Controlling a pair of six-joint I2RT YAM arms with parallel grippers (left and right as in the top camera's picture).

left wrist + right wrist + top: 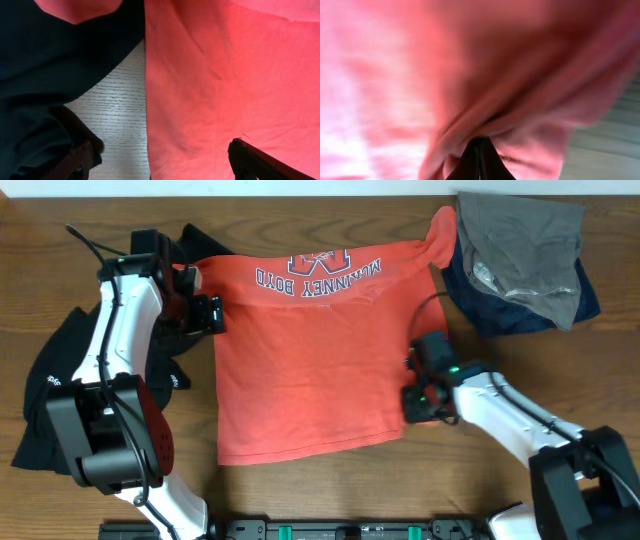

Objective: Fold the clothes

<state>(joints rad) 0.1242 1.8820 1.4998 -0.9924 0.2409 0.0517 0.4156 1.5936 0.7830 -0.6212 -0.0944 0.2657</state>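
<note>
The orange-red T-shirt (pixel 310 370) lies spread out in the middle of the counter (pixel 330 500). Its white and blue letters (pixel 320 272) face up. It is mostly flat, with some small wrinkles. The end with the letters is already folded over, but I think the folding of this T-shirt is only just starting.

The right end effector (pixel 415 395) is at one side edge of the T-shirt, near the bottom hem. Its fingers are squeezed together, and the right wrist view shows red cloth bunched up at the tips. So it has a pinch of the T-shirt's edge.

The left end effector (pixel 210 315) is at the other side edge of the T-shirt, up near the letters. Its fingers (pixel 255 162) are spread wide apart and hold nothing. The edge of the T-shirt and a strip of bare counter show between them.

Just beside that same edge lies the black top (pixel 60 380). It is in a rumpled heap, partly under the left arm. It is not folded at all.

Past the far corner of the T-shirt, on the right arm's side, a gray cloth (pixel 525 240) sits on a dark blue cloth (pixel 500 315). They are in a loose pile too.

So there is a lot left to do. The T-shirt needs the rest of its folds, and the black top comes after that.
</note>
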